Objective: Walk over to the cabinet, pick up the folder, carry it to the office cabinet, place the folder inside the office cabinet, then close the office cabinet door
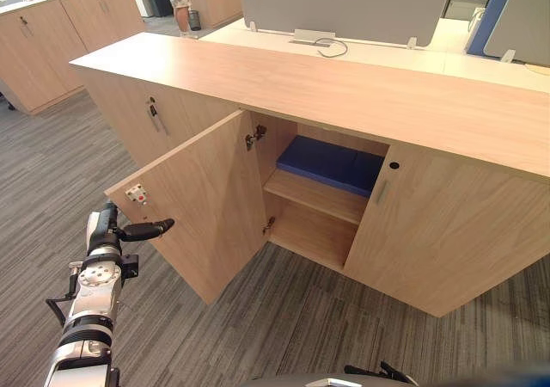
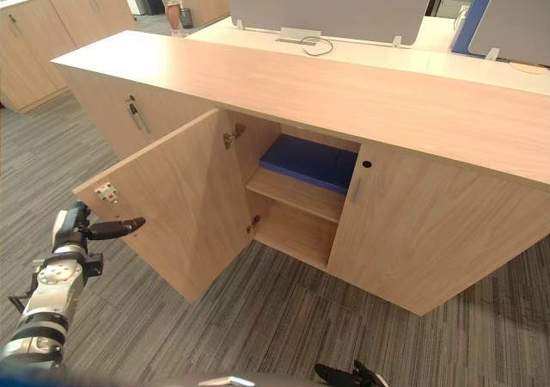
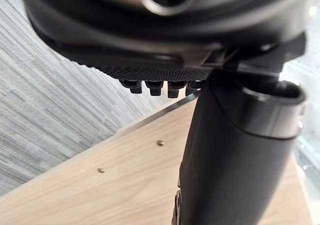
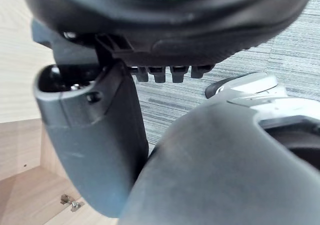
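Fingers (image 1: 153,228) of the left hand (image 1: 105,222) point out straight, just beside the free edge of the cabinet (image 1: 344,86) door (image 1: 206,198), likely to swing it shut. The folder (image 1: 331,163) lies flat on the upper shelf (image 1: 314,196), already stowed. The right hand (image 1: 382,372) hangs low.

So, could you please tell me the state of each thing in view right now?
Left door: open, swung wide.
Right door: shut.
Blue folder: lying flat on the upper shelf inside.
Left hand: open, fingers straight, beside the open door.
Right hand: open, holding nothing.
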`<state>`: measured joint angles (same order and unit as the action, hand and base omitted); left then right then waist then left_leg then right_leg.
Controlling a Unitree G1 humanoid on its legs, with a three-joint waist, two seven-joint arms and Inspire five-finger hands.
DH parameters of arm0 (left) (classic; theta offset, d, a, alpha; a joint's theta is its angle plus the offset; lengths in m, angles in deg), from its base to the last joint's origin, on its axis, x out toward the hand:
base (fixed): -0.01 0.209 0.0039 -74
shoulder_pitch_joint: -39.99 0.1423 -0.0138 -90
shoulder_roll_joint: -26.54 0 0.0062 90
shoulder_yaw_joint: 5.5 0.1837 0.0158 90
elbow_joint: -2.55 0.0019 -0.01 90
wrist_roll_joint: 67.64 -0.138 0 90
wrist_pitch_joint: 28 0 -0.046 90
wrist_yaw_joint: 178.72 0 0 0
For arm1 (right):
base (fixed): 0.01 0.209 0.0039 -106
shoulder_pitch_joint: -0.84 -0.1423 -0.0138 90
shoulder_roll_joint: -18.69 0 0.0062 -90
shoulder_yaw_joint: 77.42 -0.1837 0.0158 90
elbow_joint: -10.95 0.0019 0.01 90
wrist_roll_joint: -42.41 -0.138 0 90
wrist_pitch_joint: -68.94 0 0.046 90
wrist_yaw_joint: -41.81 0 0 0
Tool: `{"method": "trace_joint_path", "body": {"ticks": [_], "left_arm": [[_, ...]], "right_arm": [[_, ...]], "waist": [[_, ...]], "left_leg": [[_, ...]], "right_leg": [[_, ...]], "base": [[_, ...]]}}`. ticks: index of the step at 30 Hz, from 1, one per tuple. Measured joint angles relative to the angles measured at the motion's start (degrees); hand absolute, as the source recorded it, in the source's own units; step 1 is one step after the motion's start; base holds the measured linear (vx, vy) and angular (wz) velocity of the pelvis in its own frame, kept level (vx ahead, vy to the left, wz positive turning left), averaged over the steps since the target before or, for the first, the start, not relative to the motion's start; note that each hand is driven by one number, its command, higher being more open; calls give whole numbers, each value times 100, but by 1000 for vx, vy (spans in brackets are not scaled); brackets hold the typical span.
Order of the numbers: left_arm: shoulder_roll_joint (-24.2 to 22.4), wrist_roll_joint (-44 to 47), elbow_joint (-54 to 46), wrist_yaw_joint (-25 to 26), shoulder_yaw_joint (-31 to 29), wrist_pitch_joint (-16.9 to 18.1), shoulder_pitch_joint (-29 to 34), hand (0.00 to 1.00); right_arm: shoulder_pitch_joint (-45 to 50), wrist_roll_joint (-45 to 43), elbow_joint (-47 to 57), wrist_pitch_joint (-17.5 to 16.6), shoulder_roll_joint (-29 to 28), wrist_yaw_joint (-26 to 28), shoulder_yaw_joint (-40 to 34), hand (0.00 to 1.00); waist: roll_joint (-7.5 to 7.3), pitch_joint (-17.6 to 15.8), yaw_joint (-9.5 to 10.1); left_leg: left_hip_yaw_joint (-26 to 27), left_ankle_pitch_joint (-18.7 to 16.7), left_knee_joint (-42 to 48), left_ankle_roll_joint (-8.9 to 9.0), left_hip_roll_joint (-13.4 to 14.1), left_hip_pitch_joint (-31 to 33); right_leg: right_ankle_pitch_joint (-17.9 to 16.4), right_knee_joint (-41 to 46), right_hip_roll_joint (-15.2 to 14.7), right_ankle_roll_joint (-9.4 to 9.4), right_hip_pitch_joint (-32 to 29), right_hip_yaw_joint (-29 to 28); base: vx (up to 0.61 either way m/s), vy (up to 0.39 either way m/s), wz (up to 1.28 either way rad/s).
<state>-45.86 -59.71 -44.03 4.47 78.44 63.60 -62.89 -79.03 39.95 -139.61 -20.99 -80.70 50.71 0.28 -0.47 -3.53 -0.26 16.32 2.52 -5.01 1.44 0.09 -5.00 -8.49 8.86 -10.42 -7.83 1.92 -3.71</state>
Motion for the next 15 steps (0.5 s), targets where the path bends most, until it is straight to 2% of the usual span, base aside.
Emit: {"method": "trace_joint_path", "body": {"ticks": [2, 5, 7, 8, 10, 11, 13, 14, 15], "left_arm": [[71, -273, 9, -149, 575, -182, 10, 100], [323, -584, -147, -457, 1492, -278, 90, 100], [868, -687, -1119, -848, 2553, -361, 474, 100], [1022, -687, -1474, -1029, 2777, -363, 591, 100], [1425, -449, -2733, -1522, 3532, -365, 818, 100], [1504, -139, -3513, -1820, 4054, -365, 814, 100], [1415, 326, -4134, -1895, 4334, -362, 790, 100], [1424, 607, -4758, -2302, 4549, -284, 707, 100], [1449, 714, -5133, -2497, 4725, -210, 669, 100]], "right_arm": [[-49, 14, -55, 68, 2, 42, 12, 100], [-82, 17, -108, 92, 21, 54, 61, 100], [-190, 29, -258, 96, 68, 87, 135, 100], [-201, 29, -280, 96, 77, 109, 153, 100], [-242, 40, -319, 75, 142, 133, 222, 100], [-336, 131, -406, 61, 158, 177, 229, 100], [-428, 239, -478, 35, 141, 215, 233, 100], [-490, 238, -541, 20, 90, 234, 238, 100], [-504, 239, -542, 9, 67, 238, 238, 100]], "waist": [[-24, -13, 59], [-59, -32, 118], [-71, -38, 157], [-73, -40, 185], [-46, -41, 265], [-56, -47, 253], [-67, -42, 182], [-131, -8, 101], [-158, 9, 26]], "left_leg": [[-46, 20, 0, -29, -40, 15], [-106, 41, 1, -62, -98, 17], [-102, 19, 3, -91, -147, 14], [-97, 3, 3, -102, -144, 15], [-85, -51, 2, -141, -108, 17], [-20, -93, -1, -132, -104, 26], [94, -129, -13, -154, -115, 50], [192, -150, -6, -186, -134, 56], [228, -160, -6, -200, -140, 48]], "right_leg": [[-5, 20, -49, -30, 3, 53], [0, 46, -113, -75, 25, 154], [65, 146, -182, -170, -21, 391], [110, 207, -189, -183, -66, 520], [309, 448, -230, -132, -225, 1165], [470, 558, -275, -73, -344, 1511], [546, 633, -348, 37, -463, 1738], [560, 703, -418, 72, -545, 1914], [566, 739, -449, 81, -571, 2023]], "base": [[2, 12, 13], [-10, 16, 14], [-32, 25, 6], [-53, 23, -5], [-107, 40, -13], [-110, 51, -26], [-77, 84, -43], [-46, 110, -42], [1, 106, -39]]}}
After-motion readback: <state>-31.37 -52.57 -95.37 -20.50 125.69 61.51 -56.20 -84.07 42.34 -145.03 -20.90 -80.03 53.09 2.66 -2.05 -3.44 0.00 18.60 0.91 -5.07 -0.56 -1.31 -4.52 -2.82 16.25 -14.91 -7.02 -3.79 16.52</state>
